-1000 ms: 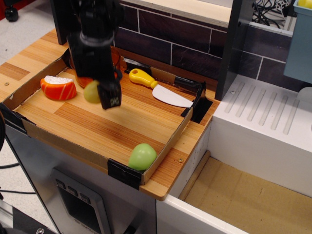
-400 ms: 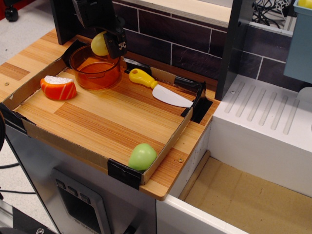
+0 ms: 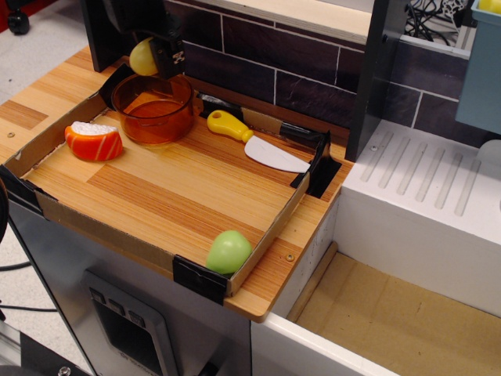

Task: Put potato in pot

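The yellow-olive potato is held in my black gripper, which is shut on it in the air just above the far rim of the pot. The translucent orange pot stands at the far left of the wooden tray and holds nothing that I can see. The potato hangs over the pot's back edge, clear of the rim. The arm above the gripper runs out of the top of the frame.
An orange wedge with a white top lies left of the pot. A toy knife with a yellow handle lies to its right. A light green toy sits in the tray's near right corner. The tray's cardboard rim runs round it.
My gripper has lifted the potato from the tray surface, carried it back and up over the pot, and shifted slightly left and higher in the last half second.
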Robot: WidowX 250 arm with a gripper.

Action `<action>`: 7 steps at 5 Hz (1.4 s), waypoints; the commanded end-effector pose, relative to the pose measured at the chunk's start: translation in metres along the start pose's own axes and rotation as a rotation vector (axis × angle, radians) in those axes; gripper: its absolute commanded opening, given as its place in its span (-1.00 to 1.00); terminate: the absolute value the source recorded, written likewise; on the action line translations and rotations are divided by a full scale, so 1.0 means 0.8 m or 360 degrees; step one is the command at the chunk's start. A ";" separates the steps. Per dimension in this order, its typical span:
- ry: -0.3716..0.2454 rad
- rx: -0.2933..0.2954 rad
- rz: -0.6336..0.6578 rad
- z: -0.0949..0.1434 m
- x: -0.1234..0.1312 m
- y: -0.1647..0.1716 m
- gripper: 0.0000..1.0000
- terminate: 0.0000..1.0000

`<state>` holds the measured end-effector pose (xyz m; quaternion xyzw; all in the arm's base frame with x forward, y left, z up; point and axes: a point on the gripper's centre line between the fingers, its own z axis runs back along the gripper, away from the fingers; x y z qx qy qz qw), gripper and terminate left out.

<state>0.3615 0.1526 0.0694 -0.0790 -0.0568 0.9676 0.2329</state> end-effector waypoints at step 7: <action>0.0282 0.0035 -0.0444 0.073 0.011 0.056 1.00 1.00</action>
